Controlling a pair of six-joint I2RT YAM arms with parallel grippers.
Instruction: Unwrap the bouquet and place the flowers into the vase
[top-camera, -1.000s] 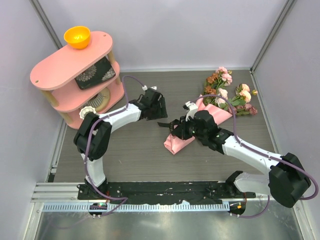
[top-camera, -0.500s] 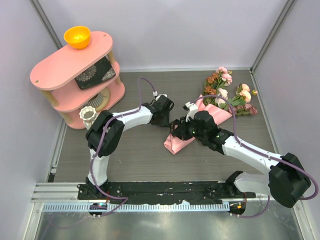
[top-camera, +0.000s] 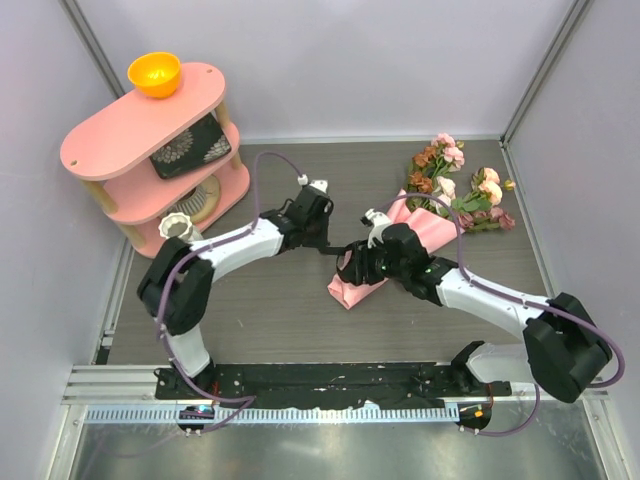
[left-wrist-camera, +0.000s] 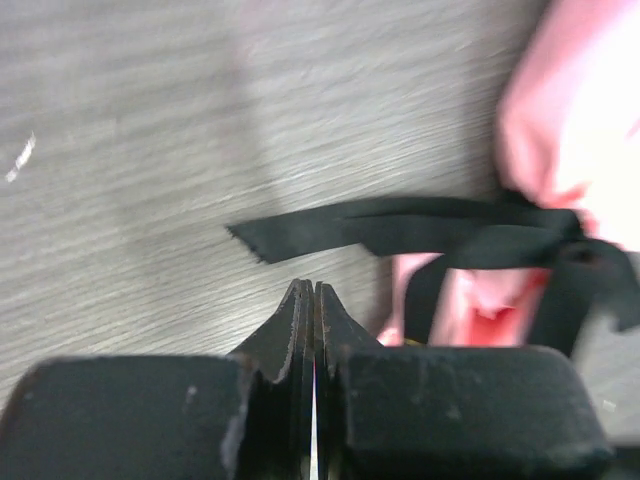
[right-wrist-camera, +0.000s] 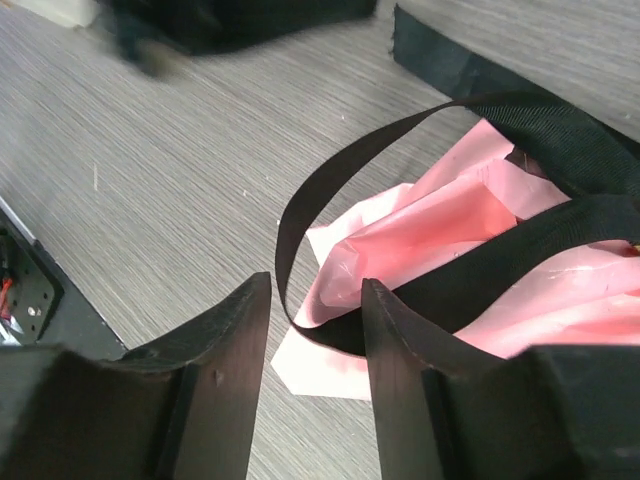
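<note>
- Standing well off to the left of the left gripper (left-wrist-camera: 312, 292), the vase (top-camera: 176, 224) is upright on the table (top-camera: 260, 300) at the foot of a pink shelf (top-camera: 125, 130). An orange bowl (top-camera: 154, 73) sits on the shelf's top.
- The left gripper is clenched, its fingers pressed flat together with nothing seen between them.
- Just past its tips lies a loose tail of the black ribbon (left-wrist-camera: 330, 228), apart from the fingers and running on to the knot.
- Close by on that gripper's right, the right gripper (right-wrist-camera: 315, 300) is released, its jaws parted. A loop of the ribbon curves into the gap between its tips and is not pinched.
- Under and beyond the right gripper lies the paper (right-wrist-camera: 430, 225), salmon pink and crumpled, tied by the ribbon.
- The bouquet (top-camera: 440, 228) lies flat on the table with its wrapped end beneath the right gripper. Its flowers (top-camera: 488, 187), pink, cream and rust, fan out further right, away from both grippers.
</note>
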